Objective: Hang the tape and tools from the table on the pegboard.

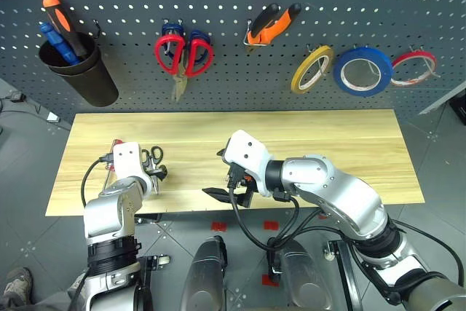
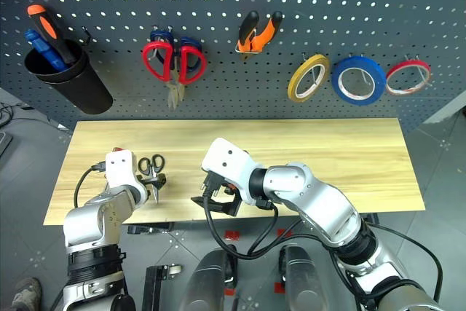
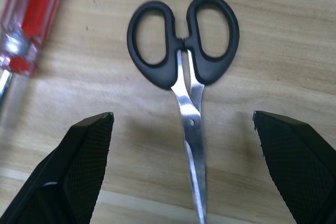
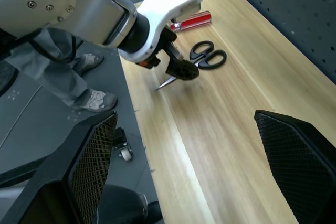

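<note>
**Small scissors and screwdriver on the table, the rest on the pegboard**

The pegboard stands along the far edge of the table. At its far left hangs a black cup, tilted, holding 2 tools upright: 1 with an orange and black handle and 1 with a blue handle. To the right of the cup hang the larger scissors with red and blue handles, blades pointing down. Further right the pliers hang on a hook, handles up. At the far right 3 rolls hang in a row: the yellow roll, the blue tape and the thin red roll.

On the table near its left end lie the small scissors, closed, with the black handles towards the pegboard and the blades towards the near edge. Just to their left lies the screwdriver with its clear red handle.

The left gripper is poised over the small scissors, its 2 fingers spread wide on either side of the blades and gripping nothing. The right gripper hangs above the near edge of the table at its middle, pointing left towards the left gripper, its fingers also wide apart and empty.

In the right wrist view, a person's shoes show on the grey floor beyond the left end of the table.
</note>
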Robot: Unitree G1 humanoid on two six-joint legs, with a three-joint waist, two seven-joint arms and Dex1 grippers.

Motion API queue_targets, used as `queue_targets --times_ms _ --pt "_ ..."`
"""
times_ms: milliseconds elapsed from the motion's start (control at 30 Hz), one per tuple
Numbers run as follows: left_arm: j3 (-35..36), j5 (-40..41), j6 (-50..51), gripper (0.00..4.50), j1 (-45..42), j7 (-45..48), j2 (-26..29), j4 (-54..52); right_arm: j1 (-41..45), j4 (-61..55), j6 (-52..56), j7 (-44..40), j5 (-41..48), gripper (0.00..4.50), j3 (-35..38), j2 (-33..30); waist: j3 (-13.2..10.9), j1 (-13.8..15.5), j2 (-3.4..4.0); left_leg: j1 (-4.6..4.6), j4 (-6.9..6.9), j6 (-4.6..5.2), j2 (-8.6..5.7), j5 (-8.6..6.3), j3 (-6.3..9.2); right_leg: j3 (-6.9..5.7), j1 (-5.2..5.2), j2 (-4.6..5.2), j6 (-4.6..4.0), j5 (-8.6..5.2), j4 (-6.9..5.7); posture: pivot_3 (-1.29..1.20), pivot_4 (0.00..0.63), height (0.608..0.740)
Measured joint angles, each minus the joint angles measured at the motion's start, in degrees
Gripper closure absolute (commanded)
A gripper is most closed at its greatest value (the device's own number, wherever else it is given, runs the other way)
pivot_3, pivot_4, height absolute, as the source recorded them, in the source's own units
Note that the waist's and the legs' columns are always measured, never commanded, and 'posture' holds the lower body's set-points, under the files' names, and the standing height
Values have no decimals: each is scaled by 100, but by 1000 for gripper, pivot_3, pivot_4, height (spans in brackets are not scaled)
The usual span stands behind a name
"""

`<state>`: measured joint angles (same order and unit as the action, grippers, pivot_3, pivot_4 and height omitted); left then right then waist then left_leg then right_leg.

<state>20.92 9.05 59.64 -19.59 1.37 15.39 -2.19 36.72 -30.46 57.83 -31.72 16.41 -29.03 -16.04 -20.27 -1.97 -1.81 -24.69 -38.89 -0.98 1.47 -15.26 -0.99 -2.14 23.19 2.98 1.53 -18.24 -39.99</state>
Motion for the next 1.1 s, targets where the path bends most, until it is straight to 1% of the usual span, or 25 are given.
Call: queue_targets --times_ms 167,267,367,633,767,900,1100 --pt "321 112 6 0 -347 -229 -191 447 37 102 -86 8 -23 16 -24 -55 -1 -2 -3 -2 -2 0 -2 0 2 -3 -1 1 0 0 1 -74 382 740" --pt "390 123 -15 0 -435 -345 -204 632 52 127 -107 8 -59 16 -21 -104 -2 -8 -3 -3 -2 0 -1 0 3 -4 -1 2 0 0 1 -78 381 740" --pt "480 146 -17 633 -511 -439 -205 734 61 150 -107 6 -60 0 -12 -143 -1 -22 -3 -3 -2 -1 -1 1 4 -5 -1 2 0 0 0 -78 381 740" --pt "828 304 -2 3069 -730 -493 -198 1019 131 151 -86 -36 -57 0 27 -277 -1 -37 -3 -2 -3 -1 -3 2 6 -6 -4 3 0 0 -1 -82 380 740" --pt "851 379 -13 4242 -819 -441 -130 1170 208 150 11 -48 -46 0 75 -298 -1 -34 -3 -2 -3 -2 -5 2 7 -7 -5 5 0 0 -1 -88 378 740" --pt "772 439 -18 4270 -810 -286 -13 1239 211 145 112 -45 -36 0 106 -338 -1 -36 -2 -2 -3 -2 -4 3 8 -9 -5 5 0 0 -1 -93 377 740" --pt "343 521 -275 4270 -560 197 27 1054 126 20 195 -22 17 0 238 -455 -1 -35 -3 -2 -3 -2 -5 3 9 -9 -7 7 0 0 3 -91 373 740"
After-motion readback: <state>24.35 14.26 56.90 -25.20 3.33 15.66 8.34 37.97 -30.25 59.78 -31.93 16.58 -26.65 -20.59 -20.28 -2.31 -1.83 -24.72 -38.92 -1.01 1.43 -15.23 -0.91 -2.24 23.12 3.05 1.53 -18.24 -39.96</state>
